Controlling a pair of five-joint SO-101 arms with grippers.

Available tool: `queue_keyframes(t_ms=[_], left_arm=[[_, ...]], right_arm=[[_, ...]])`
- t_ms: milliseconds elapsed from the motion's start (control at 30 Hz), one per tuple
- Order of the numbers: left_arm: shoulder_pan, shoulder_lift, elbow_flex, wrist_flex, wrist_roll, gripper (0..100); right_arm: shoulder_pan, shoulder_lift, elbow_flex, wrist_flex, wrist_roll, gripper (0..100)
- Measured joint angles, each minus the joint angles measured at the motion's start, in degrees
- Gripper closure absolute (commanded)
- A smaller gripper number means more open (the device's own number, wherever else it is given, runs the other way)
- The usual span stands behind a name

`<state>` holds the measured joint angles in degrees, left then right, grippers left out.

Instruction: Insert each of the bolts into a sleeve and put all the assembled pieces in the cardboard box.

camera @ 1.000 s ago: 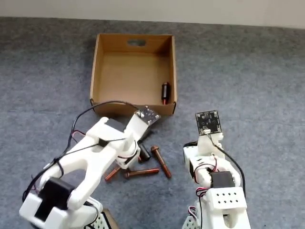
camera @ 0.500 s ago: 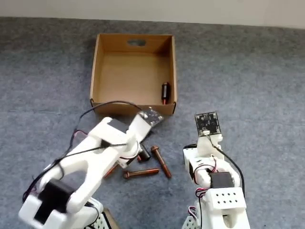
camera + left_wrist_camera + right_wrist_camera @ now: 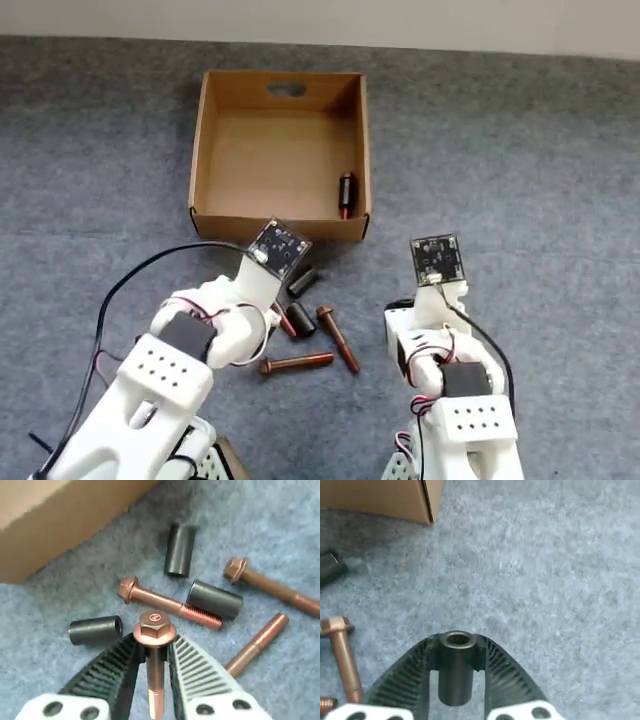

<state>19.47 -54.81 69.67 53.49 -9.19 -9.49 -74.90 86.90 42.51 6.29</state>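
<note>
left fingers (image 3: 112, 667) up, around bolt (image 3: 154, 630)

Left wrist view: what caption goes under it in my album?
Left gripper holding a copper bolt, loose bolts and black sleeves lying on grey carpet.

The left arm (image 3: 215, 330) hides the carpet (image 3: 550, 150) beneath it. The dark piece (image 3: 347, 194) in the cardboard box (image 3: 220, 226) is too small to make out.
</note>
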Motion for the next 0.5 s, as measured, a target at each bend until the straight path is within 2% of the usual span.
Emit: queue_keyframes(t_ms=[333,500], left_arm=[[-0.09,-1.67,-0.09,-2.99,0.00,99],[-0.09,-1.67,-5.80,-4.04,0.00,99]], right_arm=[[0.00,-26.64,8.70,3.34,-2.55,99.2],[0.00,-28.40,8.62,2.11,-2.55,99.2]])
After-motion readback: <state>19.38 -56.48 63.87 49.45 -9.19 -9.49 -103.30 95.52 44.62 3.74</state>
